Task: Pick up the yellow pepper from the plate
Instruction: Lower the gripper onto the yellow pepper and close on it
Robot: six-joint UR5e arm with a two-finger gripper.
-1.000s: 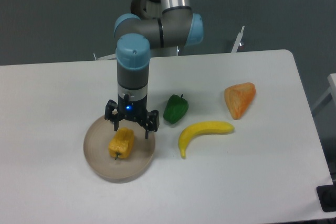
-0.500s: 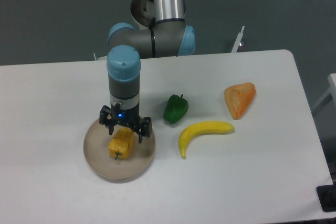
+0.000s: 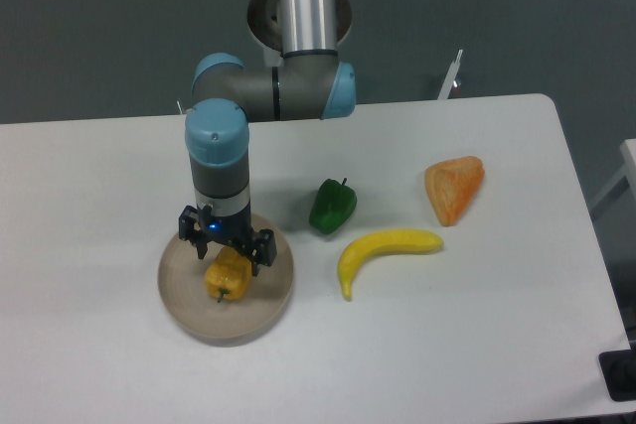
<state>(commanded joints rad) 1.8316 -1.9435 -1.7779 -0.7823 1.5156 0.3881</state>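
Camera view: the fixed camera looks down at the white table (image 3: 119,176).
Yellow pepper (image 3: 228,277): it lies on the plate (image 3: 179,300), in the lower left of the frame.
End effector (image 3: 226,250): its fingers are spread open, one on each side of the pepper's top, not squeezing it.
Done: the arm is lined up over the pepper.
Left to do: go lower, close on the pepper, lift it up.
Other things: a green pepper (image 3: 332,206) and a banana (image 3: 383,252) sit near the middle.

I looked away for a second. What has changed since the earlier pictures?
The claw slid left across the plate until it sat over the yellow pepper, fingers open on either side, nothing gripped yet. The pepper, green pepper, banana and orange wedge stayed put.
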